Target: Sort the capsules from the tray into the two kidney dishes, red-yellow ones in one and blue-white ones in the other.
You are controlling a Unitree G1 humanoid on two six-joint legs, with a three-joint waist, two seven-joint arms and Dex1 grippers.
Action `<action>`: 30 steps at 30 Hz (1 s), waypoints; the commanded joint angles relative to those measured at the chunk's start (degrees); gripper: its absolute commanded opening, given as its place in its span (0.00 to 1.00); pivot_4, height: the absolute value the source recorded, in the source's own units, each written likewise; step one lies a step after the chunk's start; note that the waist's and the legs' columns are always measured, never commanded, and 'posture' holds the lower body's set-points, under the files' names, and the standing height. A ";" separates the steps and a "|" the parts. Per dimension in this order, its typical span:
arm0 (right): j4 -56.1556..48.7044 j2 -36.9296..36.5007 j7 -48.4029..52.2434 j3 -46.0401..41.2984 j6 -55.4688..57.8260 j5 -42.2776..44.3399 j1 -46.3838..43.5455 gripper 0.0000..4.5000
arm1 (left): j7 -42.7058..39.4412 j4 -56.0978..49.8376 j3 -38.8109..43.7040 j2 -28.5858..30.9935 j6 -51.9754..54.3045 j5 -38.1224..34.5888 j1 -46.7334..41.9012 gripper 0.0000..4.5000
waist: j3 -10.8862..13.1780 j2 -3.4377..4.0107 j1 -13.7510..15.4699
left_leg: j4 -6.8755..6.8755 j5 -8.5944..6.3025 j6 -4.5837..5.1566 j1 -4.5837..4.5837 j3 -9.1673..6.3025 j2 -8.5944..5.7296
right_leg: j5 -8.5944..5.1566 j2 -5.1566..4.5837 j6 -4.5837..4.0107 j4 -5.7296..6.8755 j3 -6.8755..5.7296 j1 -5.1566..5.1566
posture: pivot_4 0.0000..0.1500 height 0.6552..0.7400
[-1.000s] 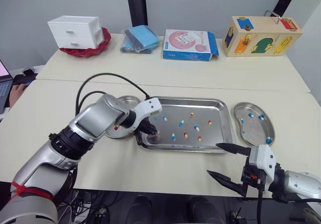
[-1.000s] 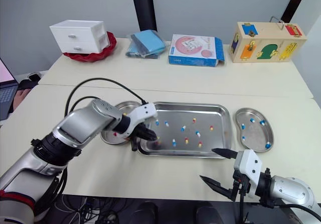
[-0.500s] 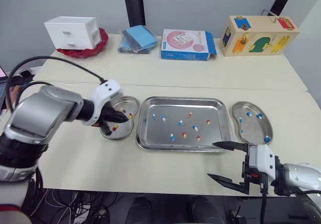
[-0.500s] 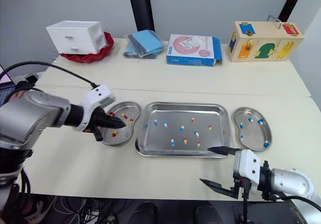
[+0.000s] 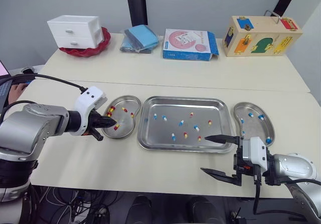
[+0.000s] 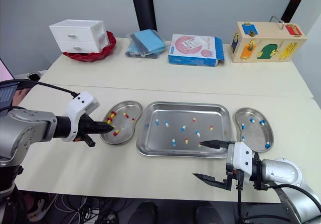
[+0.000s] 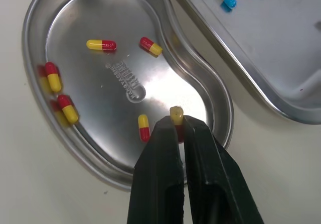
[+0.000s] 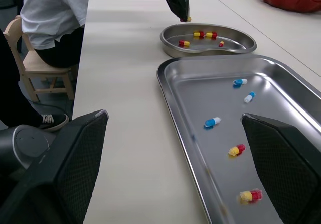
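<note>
Left gripper (image 7: 176, 126) pinched on glossy red-yellow capsule (image 7: 176, 114) above shiny steel kidney dish (image 7: 100, 18). Right gripper (image 5: 203, 153) wide open at rectangular steel tray (image 5: 220, 118) front rim.

Robot lab — kidney dishes (image 5: 255, 131), puzzle box (image 5: 262, 35).

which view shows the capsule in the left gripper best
The left wrist view: the red-yellow capsule sits close up, pinched in the tips of the left gripper over the steel kidney dish. In the eye views it is too small to tell; the right wrist view shows it small and far off.
</note>
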 commanded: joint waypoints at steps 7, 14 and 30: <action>-0.62 1.78 -0.90 0.49 -0.96 0.03 -0.19 1.00 | 3.03 2.05 1.41 -0.94 -4.76 0.80 -1.36 0.23 | 0.00 0.00 -0.06 | 0.00 0.00 0.00 -0.01 0.01 0.00 | 0.00 0.00 0.00 0.03 0.01 -0.04 | 1.00 1.00; -0.61 2.33 -1.21 0.83 -0.80 -0.18 -0.11 1.00 | 2.65 1.59 2.90 0.06 -6.05 -0.58 -0.58 0.67 | 0.00 0.00 -0.06 | 0.00 0.00 -0.01 -0.03 0.02 0.00 | 0.00 0.00 0.00 0.07 0.02 -0.08 | 1.00 1.00; 1.99 1.97 -0.39 0.50 -1.65 -0.49 -2.16 1.00 | 2.75 -2.55 11.17 0.47 -13.62 -2.03 8.09 0.95 | 0.01 0.01 -0.11 | 0.01 0.01 -0.01 -0.05 0.04 0.00 | 0.00 0.00 0.00 0.13 0.04 -0.15 | 1.00 1.00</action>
